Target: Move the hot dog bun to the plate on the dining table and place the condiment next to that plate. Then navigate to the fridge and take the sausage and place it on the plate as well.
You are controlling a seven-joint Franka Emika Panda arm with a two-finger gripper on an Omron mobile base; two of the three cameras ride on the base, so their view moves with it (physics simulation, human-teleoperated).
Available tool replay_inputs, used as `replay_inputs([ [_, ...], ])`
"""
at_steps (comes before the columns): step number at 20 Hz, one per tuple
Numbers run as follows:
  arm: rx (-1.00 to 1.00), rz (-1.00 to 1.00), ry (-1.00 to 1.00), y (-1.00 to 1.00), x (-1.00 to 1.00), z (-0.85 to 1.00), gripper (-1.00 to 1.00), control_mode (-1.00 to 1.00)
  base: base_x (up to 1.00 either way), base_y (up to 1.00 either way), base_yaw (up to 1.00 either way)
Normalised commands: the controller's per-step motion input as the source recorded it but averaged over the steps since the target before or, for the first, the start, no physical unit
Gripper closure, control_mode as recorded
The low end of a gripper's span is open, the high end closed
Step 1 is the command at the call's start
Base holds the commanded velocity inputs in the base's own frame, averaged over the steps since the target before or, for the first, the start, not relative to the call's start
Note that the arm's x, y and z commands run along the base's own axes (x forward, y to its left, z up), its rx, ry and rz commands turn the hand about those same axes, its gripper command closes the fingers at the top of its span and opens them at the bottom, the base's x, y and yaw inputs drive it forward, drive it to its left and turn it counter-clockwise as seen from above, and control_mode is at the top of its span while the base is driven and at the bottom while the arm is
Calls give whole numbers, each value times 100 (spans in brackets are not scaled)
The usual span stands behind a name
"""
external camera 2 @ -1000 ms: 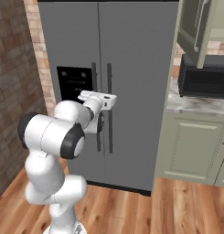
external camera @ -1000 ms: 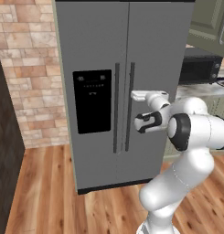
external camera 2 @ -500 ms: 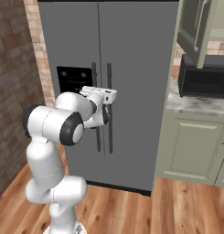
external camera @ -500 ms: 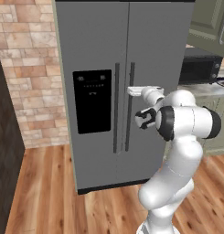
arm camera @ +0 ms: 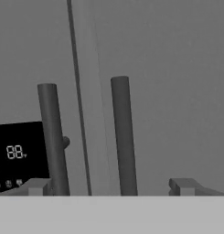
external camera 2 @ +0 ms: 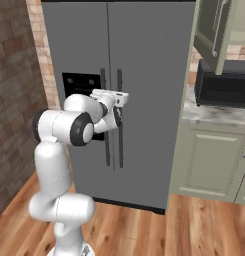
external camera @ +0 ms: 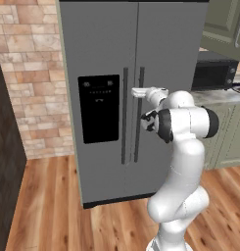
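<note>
Two handles (arm camera: 122, 137) stand just before the spread, empty end effector (arm camera: 109, 186) (fridge (external camera: 165, 49) unopened): next, likely straddle and pull the right one.

A brick wall (external camera: 31, 73) met warm wood plank flooring (external camera: 48, 206) in the kitchen, where pale green cabinets (external camera 2: 209, 165) carried a marble counter (external camera 2: 214, 114) and a black microwave (external camera 2: 224, 82) beneath an upper cupboard (external camera 2: 219, 30).
</note>
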Motion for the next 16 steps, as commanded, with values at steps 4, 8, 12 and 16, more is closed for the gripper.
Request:
replay_inputs([
  [4,0,-10,-2,0,58,-4,-100,-100,0,0,0],
  [8,0,-7,0,0,70,-6,-100,-100,0,0,0],
  [12,0,-1,0,0,69,-8,-100,-100,0,0,0],
  [16,0,0,0,0,62,-10,-100,-100,0,0,0],
])
